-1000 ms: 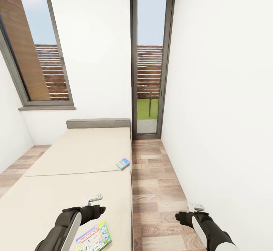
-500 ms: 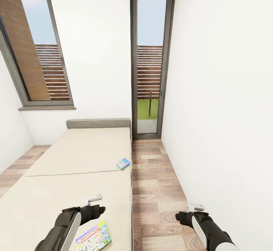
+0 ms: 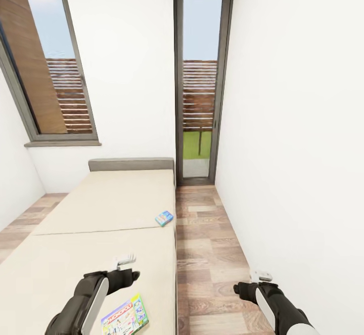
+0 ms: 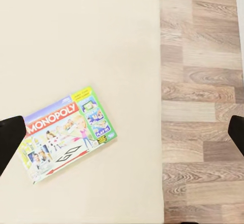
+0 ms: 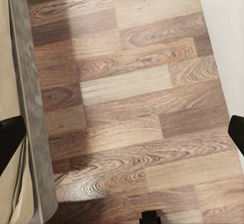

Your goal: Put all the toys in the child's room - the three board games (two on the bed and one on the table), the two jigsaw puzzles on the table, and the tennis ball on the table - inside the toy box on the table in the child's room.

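Observation:
Two board games lie on the cream bed [image 3: 101, 208]. A Monopoly box [image 3: 125, 317] [image 4: 66, 132] with green edges rests near the bed's near right edge. A small blue box [image 3: 164, 218] sits farther along that edge. My left gripper [image 3: 124, 274] [image 4: 122, 137] hangs open above the mattress, beside and just beyond the Monopoly box, with one finger [image 4: 10, 137] over its corner. Over the floor, my right gripper [image 3: 247, 289] [image 5: 122, 137] is open and holds nothing. The table, toy box, jigsaw puzzles and tennis ball are out of view.
A strip of wood-plank floor [image 3: 207, 244] runs between the bed's grey frame [image 5: 30, 107] and the white right wall [image 3: 293, 148]. A tall glass door [image 3: 198, 87] stands at the far end, and a dark-framed window [image 3: 45, 67] is behind the bed.
My left arm has lifted slightly over the bed. The board games and my right arm have stayed put.

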You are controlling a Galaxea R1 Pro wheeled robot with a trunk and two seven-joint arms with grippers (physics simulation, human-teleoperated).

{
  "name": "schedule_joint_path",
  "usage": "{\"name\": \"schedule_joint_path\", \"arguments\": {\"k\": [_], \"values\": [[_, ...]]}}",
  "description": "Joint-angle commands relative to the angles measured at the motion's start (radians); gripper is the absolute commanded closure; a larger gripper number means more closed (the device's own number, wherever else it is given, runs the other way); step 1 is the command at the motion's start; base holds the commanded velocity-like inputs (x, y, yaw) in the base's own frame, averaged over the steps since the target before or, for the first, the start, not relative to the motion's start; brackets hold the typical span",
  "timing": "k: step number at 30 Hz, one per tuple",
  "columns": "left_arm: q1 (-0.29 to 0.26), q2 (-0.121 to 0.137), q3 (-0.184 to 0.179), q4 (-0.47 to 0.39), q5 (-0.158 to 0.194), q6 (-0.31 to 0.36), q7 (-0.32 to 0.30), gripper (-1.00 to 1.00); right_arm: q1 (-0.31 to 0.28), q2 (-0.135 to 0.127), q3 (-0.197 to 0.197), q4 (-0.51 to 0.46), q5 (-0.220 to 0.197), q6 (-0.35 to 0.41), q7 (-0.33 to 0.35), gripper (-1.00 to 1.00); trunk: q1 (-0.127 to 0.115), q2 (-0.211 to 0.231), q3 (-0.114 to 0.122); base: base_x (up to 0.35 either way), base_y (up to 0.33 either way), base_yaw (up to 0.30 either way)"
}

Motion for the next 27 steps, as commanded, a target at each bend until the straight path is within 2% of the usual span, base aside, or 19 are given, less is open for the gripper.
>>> {"name": "schedule_joint_path", "arguments": {"k": [1,4,11,12,15,16,19,20,24,27], "values": [[-0.011,0.000,0.003,0.009,0.007,0.006,0.007,-1.00,0.000,0.001,-0.003,-0.001,-0.003,0.005,0.000,-1.00,0.000,-0.001,-0.002,0.000,0.000,0.000],[-0.048,0.001,0.004,0.049,0.007,0.008,0.031,-1.00,0.000,0.002,-0.002,-0.001,-0.003,0.006,0.000,-1.00,0.000,-0.001,-0.006,0.000,0.000,0.000],[-0.195,0.002,0.007,0.240,0.008,-0.006,0.101,-1.00,0.000,0.008,0.002,-0.001,0.004,0.009,-0.001,-1.00,0.000,-0.001,-0.017,0.000,0.000,0.000],[-0.244,0.002,0.008,0.319,0.008,-0.031,0.111,-1.00,0.000,0.010,0.003,-0.001,0.006,0.010,-0.001,-1.00,0.000,-0.001,-0.018,0.000,0.000,0.000],[-0.321,0.002,0.007,0.451,0.008,-0.102,0.120,-1.00,0.000,0.011,0.005,-0.001,0.007,0.010,-0.001,-1.00,0.000,-0.001,-0.023,0.000,0.000,0.000],[-0.369,0.002,0.007,0.544,0.008,-0.160,0.124,-1.00,0.000,0.013,0.006,-0.001,0.008,0.011,-0.002,-1.00,0.000,-0.001,-0.025,0.000,0.000,0.000],[-0.431,0.002,0.008,0.674,0.008,-0.239,0.129,-1.00,0.000,0.013,0.006,-0.001,0.009,0.011,-0.002,-1.00,0.000,-0.001,-0.030,0.000,0.000,0.000],[-0.466,0.001,0.007,0.740,0.007,-0.279,0.133,-1.00,0.000,0.013,0.006,-0.001,0.009,0.012,-0.002,-1.00,0.000,-0.001,-0.032,0.000,0.000,0.000],[-0.517,0.002,0.006,0.823,0.006,-0.334,0.144,-1.00,-0.001,0.013,0.007,-0.001,0.009,0.013,-0.001,-1.00,0.000,-0.001,-0.038,0.000,0.000,0.000],[-0.530,0.003,0.005,0.842,0.006,-0.349,0.153,-1.00,-0.002,0.015,0.007,-0.002,0.009,0.014,-0.001,-1.00,0.000,-0.001,-0.043,0.000,0.000,0.000]]}}
